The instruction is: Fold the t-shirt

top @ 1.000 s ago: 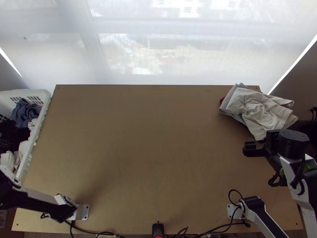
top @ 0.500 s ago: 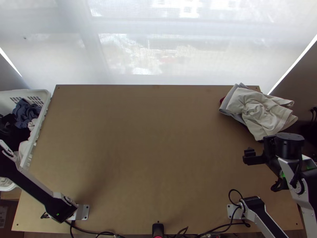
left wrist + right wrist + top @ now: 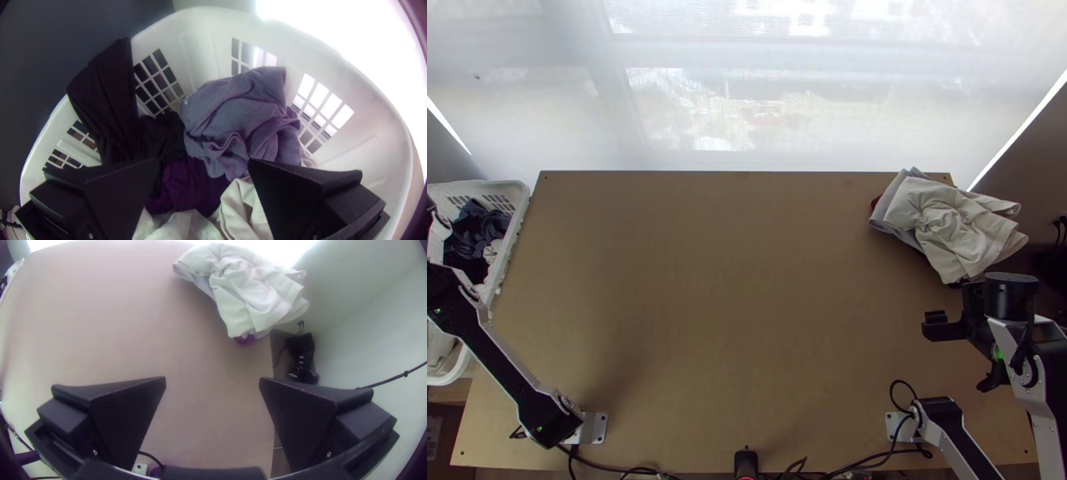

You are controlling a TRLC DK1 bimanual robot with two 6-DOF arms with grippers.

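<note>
The right gripper is over the table's right side, below the pale clothes; in the right wrist view the right gripper stands open with bare table between its fingers. The left arm reaches over the basket. Open above the clothes is the left gripper. A bunched blue-purple garment, perhaps a t-shirt, lies beyond its fingers, beside black cloth, purple cloth and white cloth. I cannot tell which piece is the t-shirt.
The white basket stands along the left edge of the table. A loosely stacked pile of pale clothes overhangs the far right corner. Cables run along the near edge.
The left arm has swung up the picture over the basket. The right gripper has shifted slightly toward the near edge, away from the pale clothes.
</note>
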